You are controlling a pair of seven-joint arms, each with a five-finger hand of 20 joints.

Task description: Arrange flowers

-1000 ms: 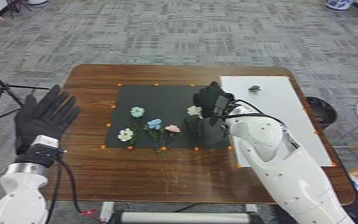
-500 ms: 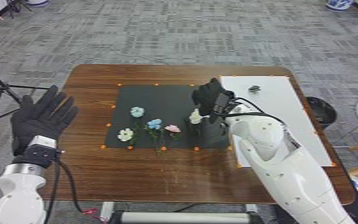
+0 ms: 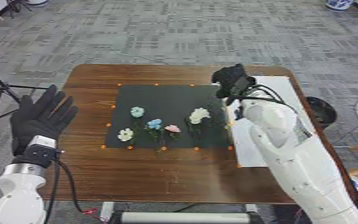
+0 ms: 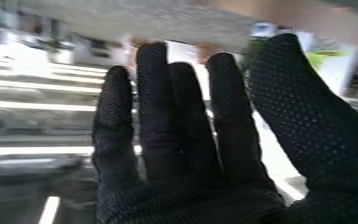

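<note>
Large cream-white flower (image 3: 198, 115), ruffled head open, lies to the left of the right hand (image 3: 233, 80) and nearer the robot, apart from it, stem running back toward the robot. Pink flower (image 3: 172, 128), smaller, and blue flower (image 3: 154, 123) lie beside each other, farther left of that hand. Pale blue-green flower (image 3: 137, 112) and small white flower (image 3: 125, 134) with a yellowish centre lie farthest left of it, the white one nearer the robot.

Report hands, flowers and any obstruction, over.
Left hand open, empty. Right hand open, empty, clear of the blooms. Five flowers lying on black mat. Nothing seen in the way.
</note>
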